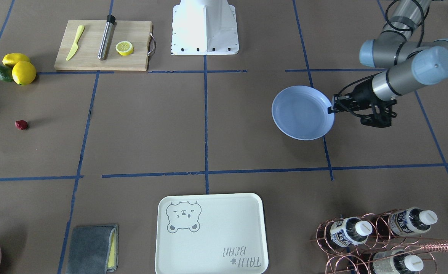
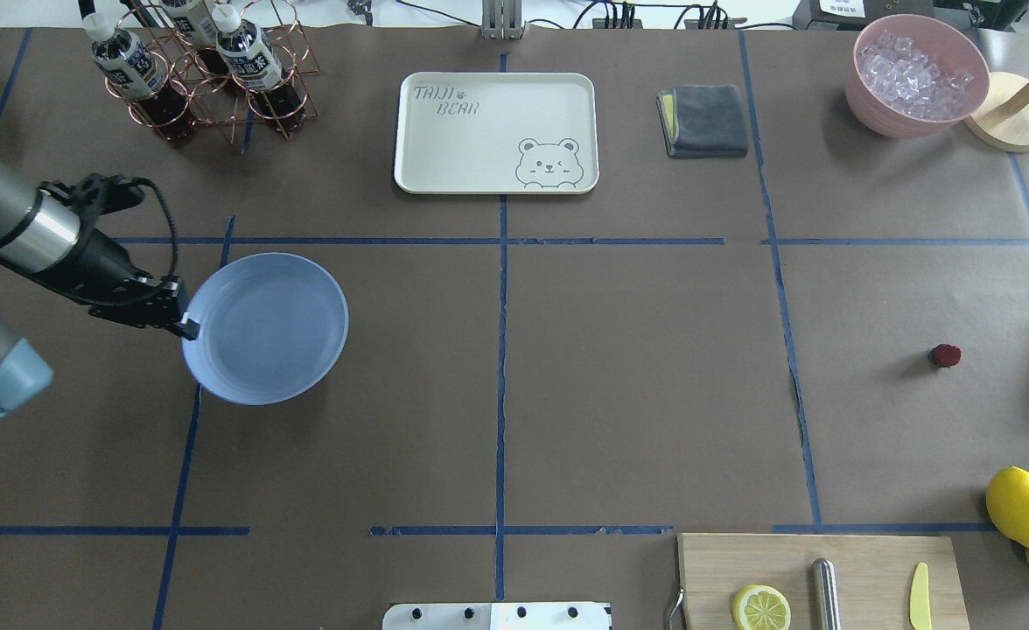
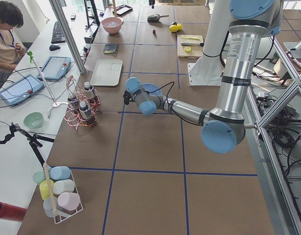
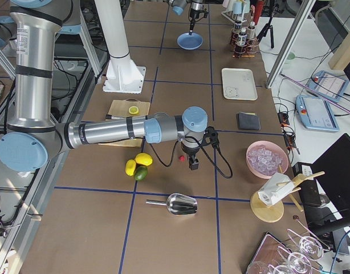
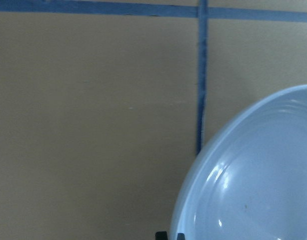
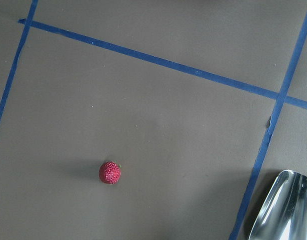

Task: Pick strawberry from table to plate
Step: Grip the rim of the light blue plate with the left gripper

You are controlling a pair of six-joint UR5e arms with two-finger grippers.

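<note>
Your strawberry (image 6: 109,172) lies on the counter (image 2: 637,367), well apart from the plate (image 2: 265,328) — it looks light and probably soft, so pinch its sides gently. The left claw (image 2: 186,328) is clamped on the plate's rim; whether the right claw (image 4: 193,165) is apart or together, I cannot tell.

The pale blue plate (image 5: 253,180) lies over the brown table (image 5: 93,125), only part of its round rim showing. One blue tape line (image 5: 202,75) runs up to the rim, and another (image 5: 93,6) crosses it further off. Two dark tips of the left hand (image 5: 171,236) sit close together at the rim.
</note>
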